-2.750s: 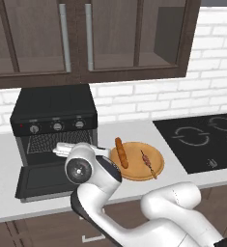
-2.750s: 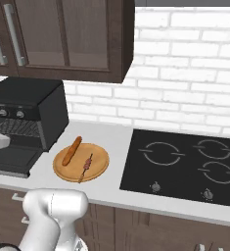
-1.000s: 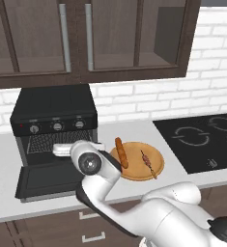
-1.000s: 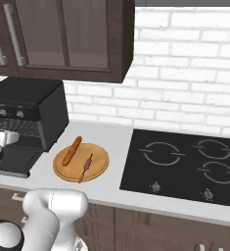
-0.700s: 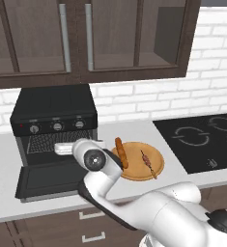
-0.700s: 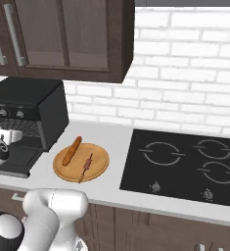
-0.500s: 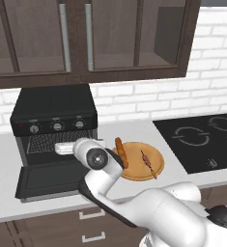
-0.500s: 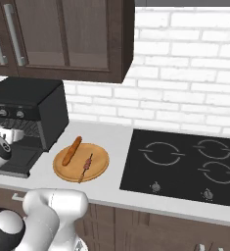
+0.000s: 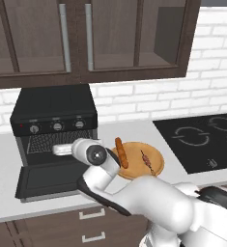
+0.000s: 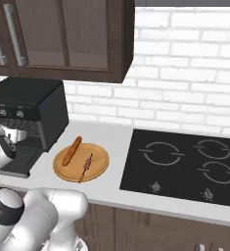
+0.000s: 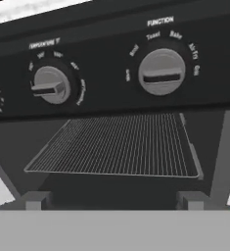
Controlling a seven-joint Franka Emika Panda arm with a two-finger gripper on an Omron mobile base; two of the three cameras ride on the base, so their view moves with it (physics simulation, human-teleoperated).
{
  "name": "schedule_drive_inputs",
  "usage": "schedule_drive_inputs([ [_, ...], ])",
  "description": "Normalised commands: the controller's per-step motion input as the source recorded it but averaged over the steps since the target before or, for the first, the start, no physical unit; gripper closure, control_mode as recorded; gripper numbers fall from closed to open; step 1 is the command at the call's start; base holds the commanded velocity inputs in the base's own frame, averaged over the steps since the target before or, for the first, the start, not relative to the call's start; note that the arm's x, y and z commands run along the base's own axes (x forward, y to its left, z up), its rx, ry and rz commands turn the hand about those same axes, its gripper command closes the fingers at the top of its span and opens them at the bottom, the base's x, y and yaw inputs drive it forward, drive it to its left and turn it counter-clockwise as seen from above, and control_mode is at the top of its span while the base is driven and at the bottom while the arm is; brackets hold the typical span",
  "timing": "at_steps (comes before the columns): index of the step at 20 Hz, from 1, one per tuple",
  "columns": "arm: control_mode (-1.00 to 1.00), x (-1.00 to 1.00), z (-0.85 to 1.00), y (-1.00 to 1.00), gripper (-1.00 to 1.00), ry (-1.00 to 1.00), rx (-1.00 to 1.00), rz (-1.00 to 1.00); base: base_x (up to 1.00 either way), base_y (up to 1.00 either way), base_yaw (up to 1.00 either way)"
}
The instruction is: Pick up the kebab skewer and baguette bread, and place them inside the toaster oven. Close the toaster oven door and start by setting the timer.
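Gaping black toaster oven (image 9: 52,116) with door (image 9: 49,179) dropped flat.

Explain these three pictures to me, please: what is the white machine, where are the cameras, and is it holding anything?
The white machine is a robot arm in a simulated kitchen. Two cameras ride on its base, looking over it from left and right. The third sits on its hand, facing the toaster oven: you see two knobs and the wire rack up close. The gripper is open, holding nothing. The toaster oven door hangs open. On the counter, a wooden plate carries the baguette bread and the kebab skewer, lying apart. A black cooktop lies beside it.
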Motion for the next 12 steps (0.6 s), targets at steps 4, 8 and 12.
schedule_drive_inputs([
  [4,-1.0,0.19,-0.22,0.3,-1.0,0.02,0.0,0.01,0.0,0.0,0.0],
  [8,-1.0,0.18,-0.05,0.22,-1.0,0.0,0.0,0.0,0.0,0.0,0.0],
  [12,-1.0,0.14,0.0,0.19,-1.0,0.0,0.0,0.0,0.0,0.0,0.0],
])
